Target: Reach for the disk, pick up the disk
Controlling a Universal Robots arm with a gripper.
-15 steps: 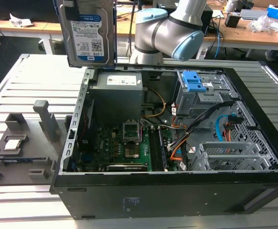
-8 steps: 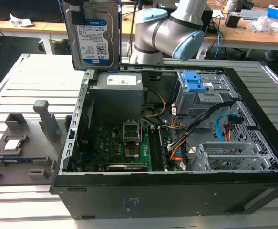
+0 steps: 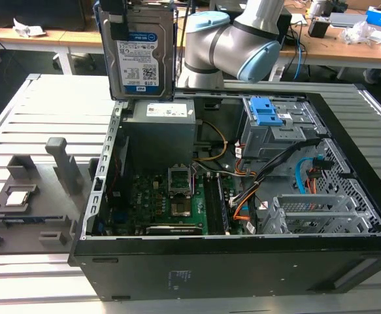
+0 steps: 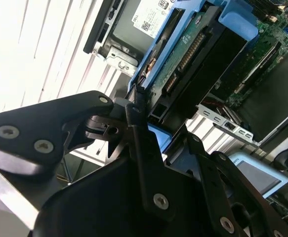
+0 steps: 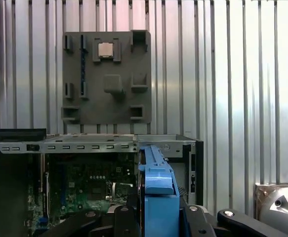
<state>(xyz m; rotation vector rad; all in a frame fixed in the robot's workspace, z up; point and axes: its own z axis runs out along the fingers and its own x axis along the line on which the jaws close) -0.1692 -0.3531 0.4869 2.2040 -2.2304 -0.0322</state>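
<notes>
1. Pick-up is judged done or all but done: the disk (image 3: 140,59) is held upright in the air above the open computer case (image 3: 347,216), just over the power supply box (image 3: 161,127), with its label turned toward the exterior view.
2. Gripper (image 5: 158,217) is clamped on the disk's blue bracket (image 5: 158,187), the jaws drawn in against both sides. Nothing else is gripped.
3. Any further move is judged to call for a firm clamp and for clearance from the case rim and the loose cables (image 3: 275,170), since the disk is carried by its edges only.
4. Surface: the case is carried on a slatted metal table (image 3: 59,98). A grey fixture plate (image 3: 46,196) is laid beside the case on the exterior view's left, and a CPU chip (image 3: 17,198) is seated in it.
5. Room: the robot arm (image 3: 242,46) is set behind the case. Wooden desks (image 3: 40,36) with clutter are seen at the back.
</notes>
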